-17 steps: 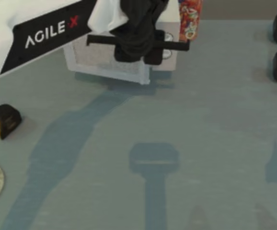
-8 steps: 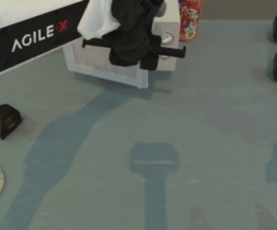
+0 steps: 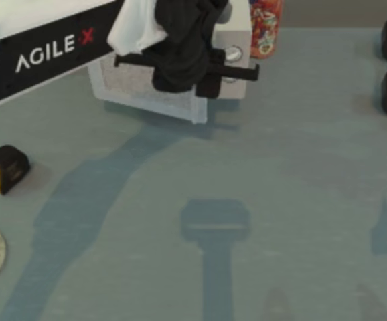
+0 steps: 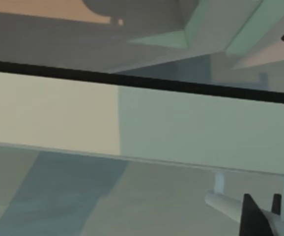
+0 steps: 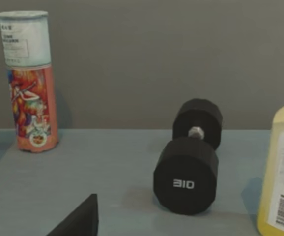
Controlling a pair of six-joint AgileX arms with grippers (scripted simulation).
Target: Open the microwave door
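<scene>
One arm works: my left gripper (image 3: pixel 203 70) sits at the door (image 3: pixel 146 85) by the table's (image 3: pixel 280 167) far edge; grip unclear.

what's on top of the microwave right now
The left arm's gripper hangs over the microwave, its dark wrist covering most of the top and part of the microwave door. Whether anything lies on the covered top cannot be seen.
</scene>
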